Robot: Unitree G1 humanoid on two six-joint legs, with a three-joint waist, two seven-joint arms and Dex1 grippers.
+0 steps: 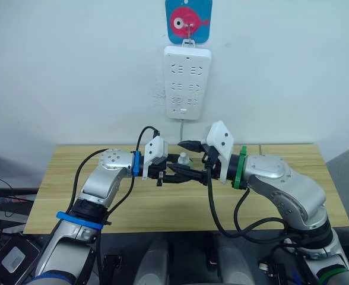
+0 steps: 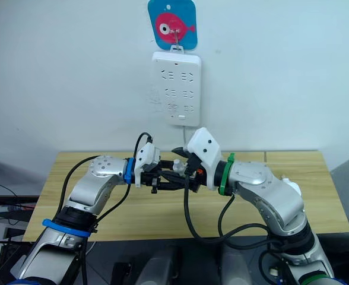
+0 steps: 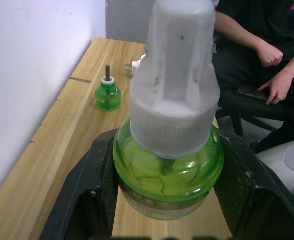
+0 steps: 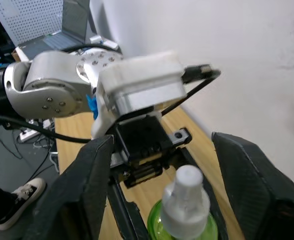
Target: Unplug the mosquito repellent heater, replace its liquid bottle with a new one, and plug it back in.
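L gripper (image 3: 167,200), black two-finger, is clamped on a round green liquid bottle with a white ribbed cap (image 3: 169,120), held up over the middle of the light wooden table (image 1: 162,208), toward its wall edge. R gripper (image 4: 159,190) has fingers spread wide either side of that bottle, not touching. Small white plug-in heater (image 3: 137,64) lies by the table's right end, just beside a second small green bottle with a bare wick (image 3: 108,95); white power strip (image 1: 187,83) hangs on wall above.
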